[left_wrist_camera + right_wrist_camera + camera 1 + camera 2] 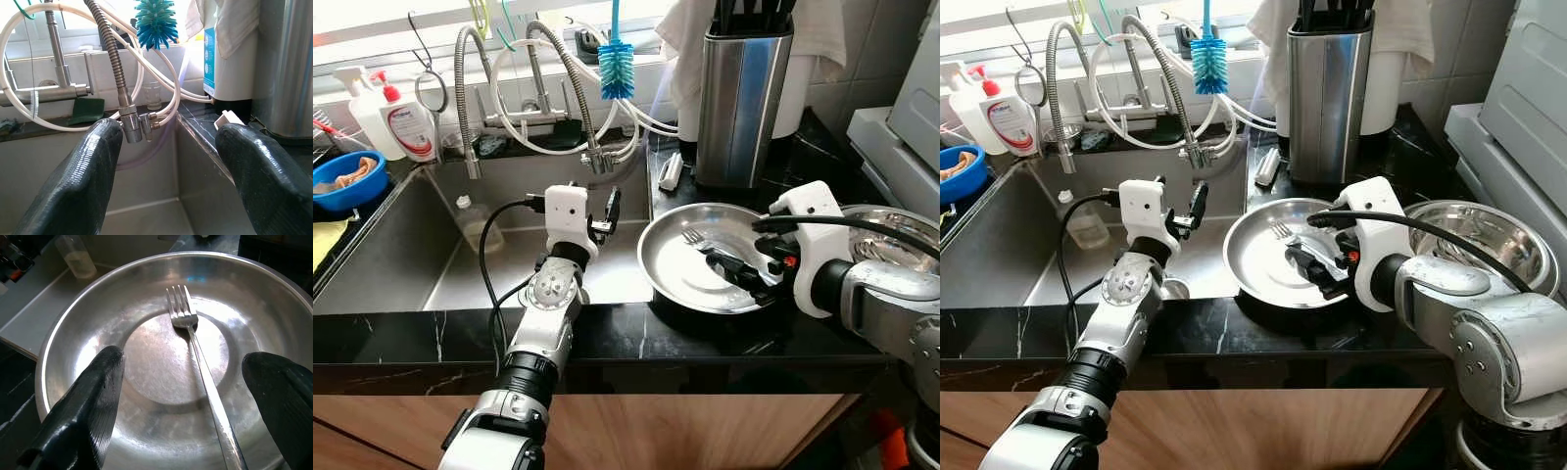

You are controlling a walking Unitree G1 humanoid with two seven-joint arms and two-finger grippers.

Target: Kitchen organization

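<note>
The right claw hangs released over a steel plate on the black bench, fingers straddling the fork, probably to pinch its handle. The fork's tines point to 11 o'clock. The left claw, also released, hovers above the sink at 9 o'clock, apparently waiting.

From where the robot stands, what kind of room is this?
Most likely a home kitchen: a steel sink with spring-neck taps, a bottle brush hanging over it, and a metal plate holding a fork on the black counter.
</note>
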